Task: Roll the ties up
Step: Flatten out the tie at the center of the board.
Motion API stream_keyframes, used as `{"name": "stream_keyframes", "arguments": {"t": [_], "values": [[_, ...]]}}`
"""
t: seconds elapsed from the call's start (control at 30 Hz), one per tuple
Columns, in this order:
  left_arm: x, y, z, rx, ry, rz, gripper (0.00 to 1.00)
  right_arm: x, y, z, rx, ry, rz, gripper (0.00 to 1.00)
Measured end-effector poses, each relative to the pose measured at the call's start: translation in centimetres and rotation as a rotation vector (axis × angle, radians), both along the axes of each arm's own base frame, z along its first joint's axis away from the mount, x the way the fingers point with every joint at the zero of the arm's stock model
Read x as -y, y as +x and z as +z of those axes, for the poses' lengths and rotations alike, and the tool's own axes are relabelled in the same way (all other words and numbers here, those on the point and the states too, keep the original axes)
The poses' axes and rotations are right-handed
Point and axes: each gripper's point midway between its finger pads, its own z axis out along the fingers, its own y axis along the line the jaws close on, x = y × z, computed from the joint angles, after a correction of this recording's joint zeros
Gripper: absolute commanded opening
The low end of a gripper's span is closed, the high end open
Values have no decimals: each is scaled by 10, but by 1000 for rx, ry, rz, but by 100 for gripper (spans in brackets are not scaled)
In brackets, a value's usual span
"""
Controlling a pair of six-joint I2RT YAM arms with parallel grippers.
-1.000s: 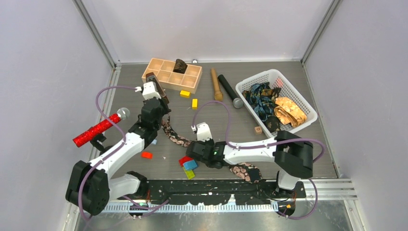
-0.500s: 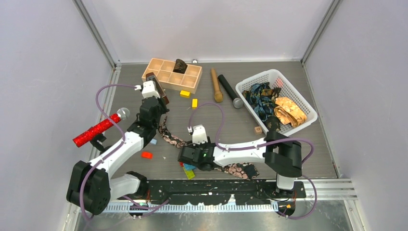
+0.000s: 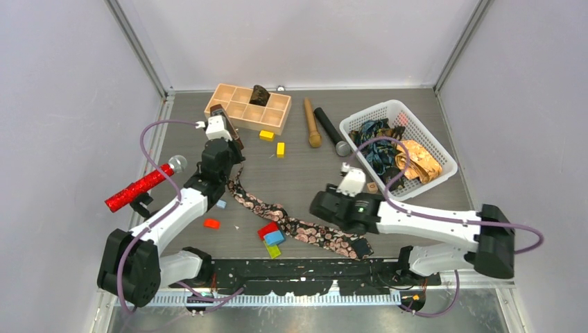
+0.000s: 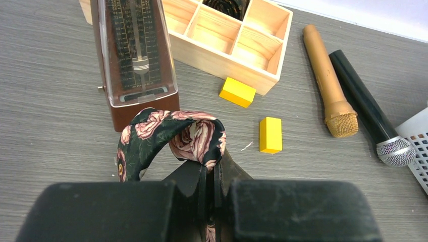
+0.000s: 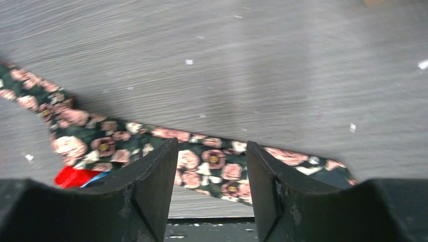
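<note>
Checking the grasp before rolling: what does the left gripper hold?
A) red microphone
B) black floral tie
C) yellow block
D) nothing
B: the left wrist view shows the left gripper shut on a loop of the black floral tie, near the metronome.

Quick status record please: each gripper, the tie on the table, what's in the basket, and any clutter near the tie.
left gripper: shut on one end of the black floral tie, fabric looped ahead of the fingers
right gripper: open, over the tie's wider stretch, not gripping
black floral tie: unrolled, lying diagonally between the arms
basket: holds a blue-teal tie and a golden-orange tie
clutter: red block and blue block beside the tie's middle; metronome just beyond the left gripper
</note>
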Motion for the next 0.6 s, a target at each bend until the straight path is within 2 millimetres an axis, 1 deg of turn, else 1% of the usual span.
{"name": "stream_keyframes", "arguments": {"t": [0.07,0.1,0.17,0.23,0.33,0.4,0.53,0.6], "values": [[1,0,1,0,-3,-6,0,27,-6,-12,-39,15,-66,55],[2,0,1,1,-5,-10,0,37,-10,-19,-60,22,-89,54],[3,1,2,3,-7,-15,0,50,-20,-33,-104,32,-119,53],[4,1,3,3,-8,-19,0,58,-29,-48,-155,31,-142,51],[5,1,2,2,-9,-22,0,59,-39,-64,-214,47,-163,50],[5,1,3,2,-9,-24,0,55,-43,-71,-242,79,-172,50],[6,0,2,2,-11,-30,0,48,-49,-81,-280,131,-187,51],[7,0,2,1,-12,-34,0,46,-51,-83,-294,146,-191,51]]}}
